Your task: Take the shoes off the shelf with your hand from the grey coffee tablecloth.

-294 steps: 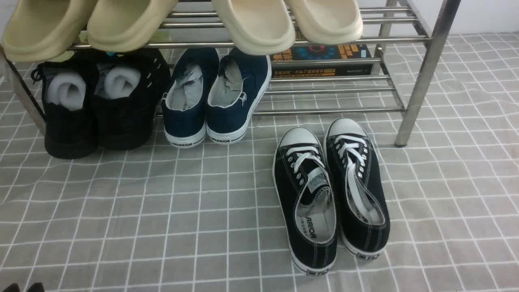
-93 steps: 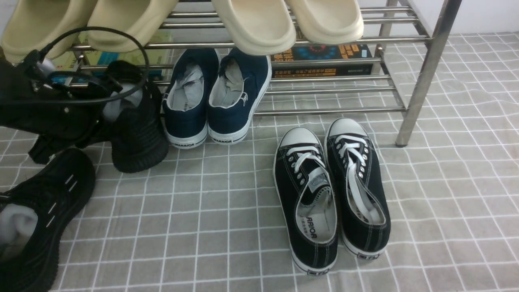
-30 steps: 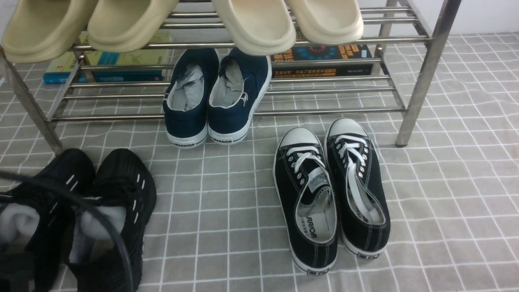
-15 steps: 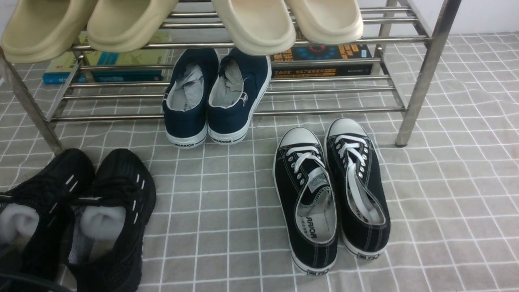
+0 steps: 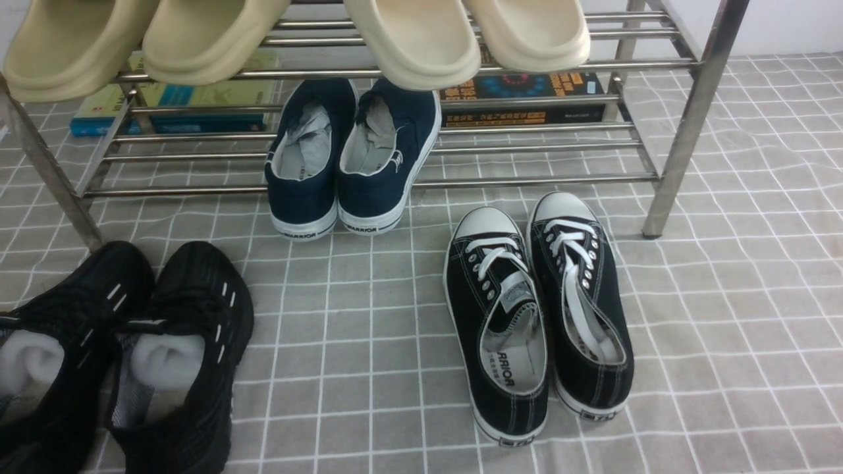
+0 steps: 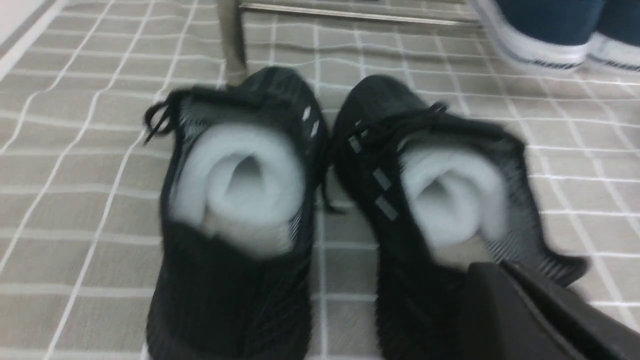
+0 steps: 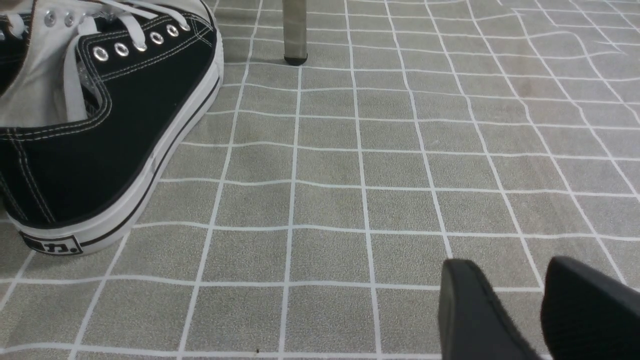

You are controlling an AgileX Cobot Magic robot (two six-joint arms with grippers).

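On the grey coffee tablecloth, front-left of the shelf: the shoes sit side by side, off the rack, toes toward its leg. Left gripper just behind the heels, nothing held; jaws shut. Right gripper slightly parted, empty, well apart. Navy sneakers remain on the lower tier; canvas pair mid-cloth.

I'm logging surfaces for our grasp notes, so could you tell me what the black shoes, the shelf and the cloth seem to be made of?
The shoes: apparently matte black knit mesh, with a fine woven texture, and white foam-like rolls inside. The shelf: probably polished steel tube, with bright reflections on round bars. The grey coffee tablecloth: seemingly soft woven fabric, matte and slightly wrinkled, with thin white grid lines.
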